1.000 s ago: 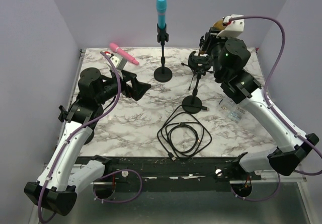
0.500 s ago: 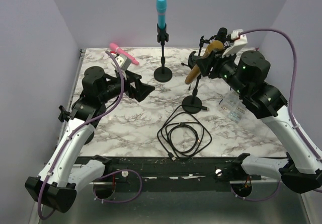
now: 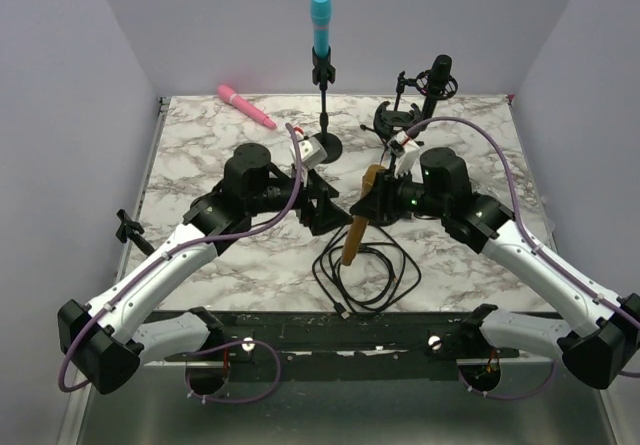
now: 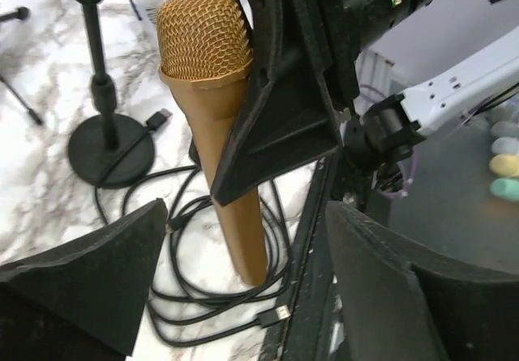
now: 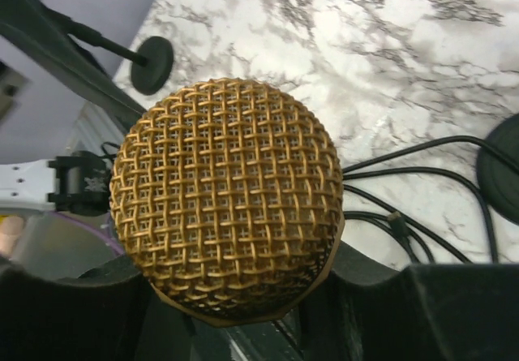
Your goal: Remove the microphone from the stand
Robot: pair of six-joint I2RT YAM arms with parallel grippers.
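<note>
Above the coiled black cable [image 3: 365, 280], right gripper [image 3: 377, 201] clamps gold mesh-headed microphone [image 3: 357, 227].
Hold it steady; your left gripper [image 3: 325, 209] gapes wide.

- Gold microphone [image 4: 219, 134]: metallic gold body, woven gold mesh head; in the black right end effector [image 3: 371, 201].
- Desk [image 3: 200, 155]: white marble, grey veining.
- Cable [image 3: 368, 277]: black, coiled, below the right end effector.
- Cyan microphone [image 3: 320, 20]: on a black stand [image 3: 324, 148], beyond the black left end effector [image 3: 325, 210].
- Pink microphone [image 3: 245, 106]: far left of that end effector.
- Arm hose [image 3: 470, 130]: purple.
</note>
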